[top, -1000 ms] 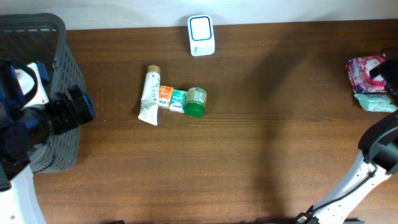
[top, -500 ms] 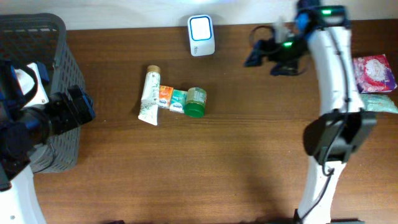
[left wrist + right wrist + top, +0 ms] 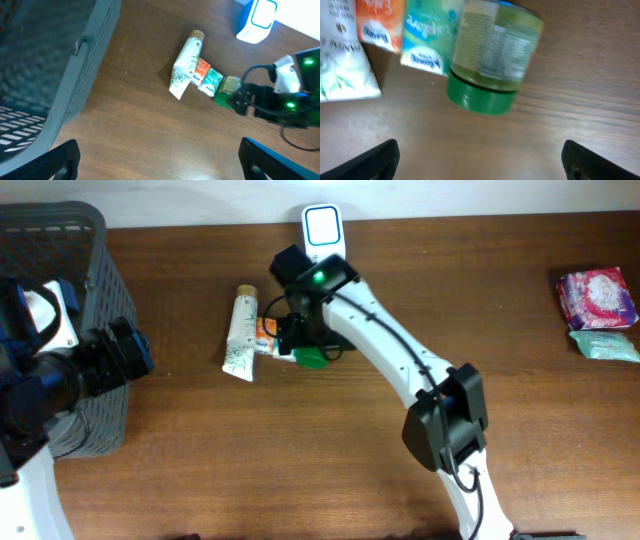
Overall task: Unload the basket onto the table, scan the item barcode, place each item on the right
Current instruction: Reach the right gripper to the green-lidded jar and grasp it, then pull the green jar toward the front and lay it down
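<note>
Layout for a barcode scan. Landmark: the scanner (image 3: 324, 225), a white unit with a blue-edged window at the far edge of the table (image 3: 300, 470). Just in front of the scanner, on the robot's side of it, lies a row of four goods, packed side by side. A white tube (image 3: 240, 335) sits farthest toward the left arm, followed by an orange packet (image 3: 377, 20) and a teal packet (image 3: 430, 35). Last comes a green-lidded jar (image 3: 492, 55), almost straight in front of the scanner.

The jar, judged the item to be scanned, lies on its side with its lid pointing away from the scanner. Its label shows fine print, but no barcode can be made out. The right gripper (image 3: 481, 162) hangs over the jar, jaws spread wide and holding nothing. The left gripper (image 3: 160, 165) sits well away from the scanner, beside the basket (image 3: 60, 225), likewise spread and empty.

Hazards, as judged:
- A jar on its side may roll if one finger meets it before the other.
- The teal packet, touching the jar, may be pinched or dragged along.
- A grip across the label may cover the code.
- The code may face away from the scanner's window when presented.

Count:
- One scanner, one basket, one tube, one jar.
- Two small packets in the row.
- Two soft packs far from the scanner toward the right arm: a pink pack (image 3: 597, 295) and a pale teal pouch (image 3: 603, 345).
- Two grippers.
</note>
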`<action>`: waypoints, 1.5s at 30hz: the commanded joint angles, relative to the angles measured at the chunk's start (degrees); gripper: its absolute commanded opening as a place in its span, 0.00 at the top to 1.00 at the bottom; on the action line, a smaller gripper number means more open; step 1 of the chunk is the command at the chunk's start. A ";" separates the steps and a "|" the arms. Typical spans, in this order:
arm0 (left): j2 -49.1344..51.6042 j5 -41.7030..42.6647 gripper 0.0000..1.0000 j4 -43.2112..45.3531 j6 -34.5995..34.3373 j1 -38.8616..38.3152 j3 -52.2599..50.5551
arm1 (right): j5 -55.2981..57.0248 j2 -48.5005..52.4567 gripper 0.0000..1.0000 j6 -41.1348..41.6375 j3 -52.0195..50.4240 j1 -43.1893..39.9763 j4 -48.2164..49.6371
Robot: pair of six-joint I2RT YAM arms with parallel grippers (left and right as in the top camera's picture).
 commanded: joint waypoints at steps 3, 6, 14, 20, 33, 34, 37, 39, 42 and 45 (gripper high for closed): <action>-0.09 0.00 0.01 0.07 -0.55 0.28 -0.11 | 4.11 0.20 0.01 13.77 -7.30 0.35 9.90; -0.09 0.00 0.01 0.07 -0.55 0.28 -0.11 | 4.13 0.20 0.01 13.77 -13.35 0.42 15.28; -0.09 0.00 0.01 0.07 -0.55 0.28 -0.11 | 4.57 0.15 0.17 13.25 -17.42 0.50 19.65; -0.09 0.00 0.01 0.07 -0.55 0.28 -0.11 | 4.50 -0.33 0.36 11.10 -17.16 0.50 18.29; -0.09 0.00 0.01 0.07 -0.55 0.28 -0.11 | 4.31 -12.63 0.46 3.45 -16.94 0.50 9.46; -0.09 0.00 0.01 0.09 -0.55 0.28 -0.11 | 4.17 -12.76 0.46 2.93 -16.94 0.50 7.96; -0.09 0.00 0.01 0.07 -0.55 0.28 -0.11 | 2.23 -12.76 0.46 1.88 -16.96 0.50 4.42; -0.09 0.00 0.01 0.07 -0.55 0.28 -0.11 | 1.92 -12.74 0.46 0.13 -16.96 0.50 2.12; -0.09 0.00 0.01 0.09 -0.55 0.28 -0.11 | 1.95 -12.70 0.46 -2.05 -17.77 0.50 -0.42; -0.09 0.00 0.01 0.07 -0.55 0.28 -0.11 | 1.88 -12.68 0.46 -2.01 -22.23 0.50 -0.33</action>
